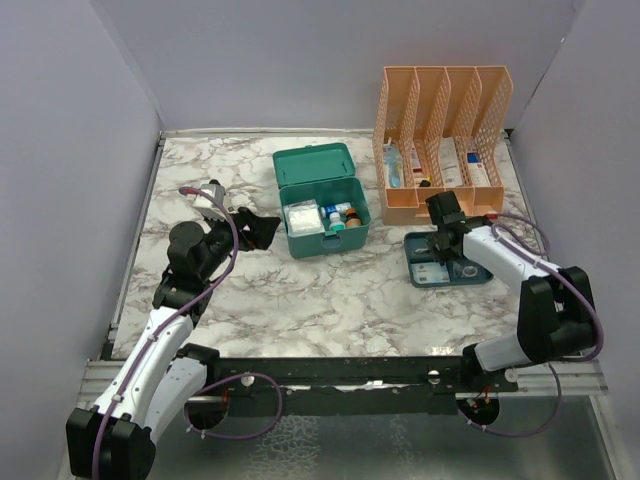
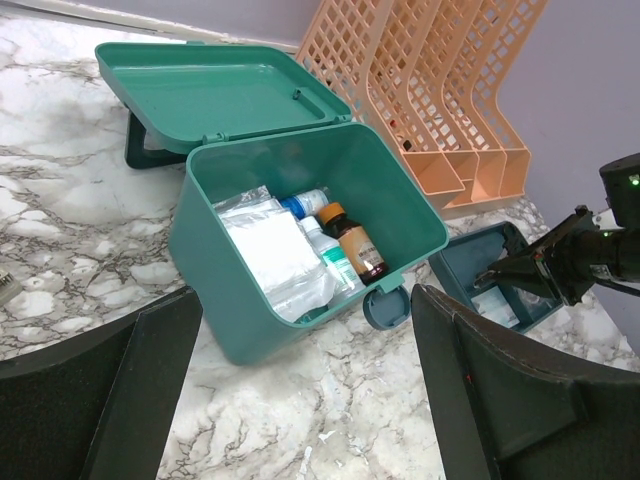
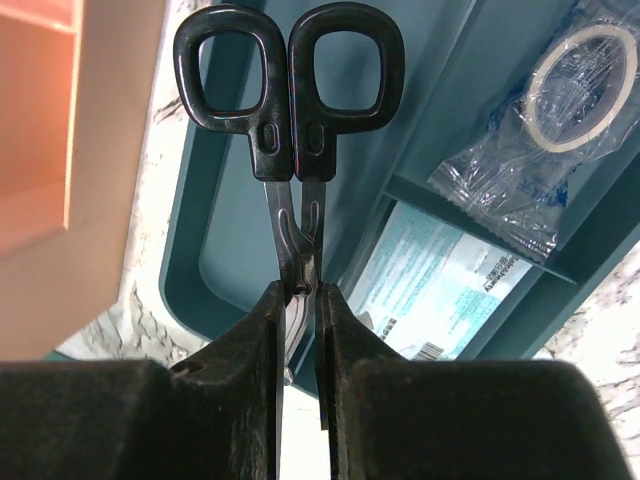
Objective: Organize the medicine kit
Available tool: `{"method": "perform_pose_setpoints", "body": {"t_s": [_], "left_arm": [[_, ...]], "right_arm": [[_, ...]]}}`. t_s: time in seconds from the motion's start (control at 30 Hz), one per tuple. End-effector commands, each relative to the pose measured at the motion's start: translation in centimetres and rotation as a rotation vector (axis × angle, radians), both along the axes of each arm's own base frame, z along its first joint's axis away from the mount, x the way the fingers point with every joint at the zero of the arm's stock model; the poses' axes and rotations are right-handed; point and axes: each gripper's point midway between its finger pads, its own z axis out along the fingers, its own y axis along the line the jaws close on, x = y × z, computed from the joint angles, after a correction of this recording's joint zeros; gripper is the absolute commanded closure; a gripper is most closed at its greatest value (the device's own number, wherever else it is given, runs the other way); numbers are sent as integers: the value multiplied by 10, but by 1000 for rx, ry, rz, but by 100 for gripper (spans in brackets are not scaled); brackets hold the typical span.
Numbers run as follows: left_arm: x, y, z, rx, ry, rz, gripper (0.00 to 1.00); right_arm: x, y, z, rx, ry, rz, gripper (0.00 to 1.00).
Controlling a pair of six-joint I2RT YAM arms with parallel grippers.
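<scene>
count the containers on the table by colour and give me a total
teal: 1, the medicine kit
orange: 1, the file organizer
dark blue: 1, the tray
total: 3

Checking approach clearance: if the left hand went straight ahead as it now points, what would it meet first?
Likely the near wall of the open teal medicine kit, though depth is unclear.

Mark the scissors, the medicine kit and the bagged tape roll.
scissors (image 3: 272, 140), right wrist view, neck of the left handle.
medicine kit (image 2: 220, 300), left wrist view, near outer wall.
bagged tape roll (image 3: 500, 190), right wrist view, lower part of the bag.
</scene>
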Motion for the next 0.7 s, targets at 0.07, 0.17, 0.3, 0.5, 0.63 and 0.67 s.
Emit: {"method": "perform_pose_setpoints", "body": {"t_s": [0.07,0.17,0.3,0.5,0.63,0.67], "left_arm": [[-1,-1,6,-6,-26,-6,11],[-4,-7,12,-8,-48,-44,11],[-6,-10,27,36,-91,-85,13],[-9,-35,59,81,-139,-217,17],[-19,-81,67,109,-162,-356,20],[-24,-96,65,127,-166,-395,20]], "right_arm": [[9,-11,-13,70,27,-131,86],[13,-15,-16,59,40,-132,86],[19,-18,-13,48,33,-105,70],[19,-23,-5,48,6,-81,62],[22,-24,8,32,-27,-19,62],[22,-23,13,25,-37,6,62]]}}
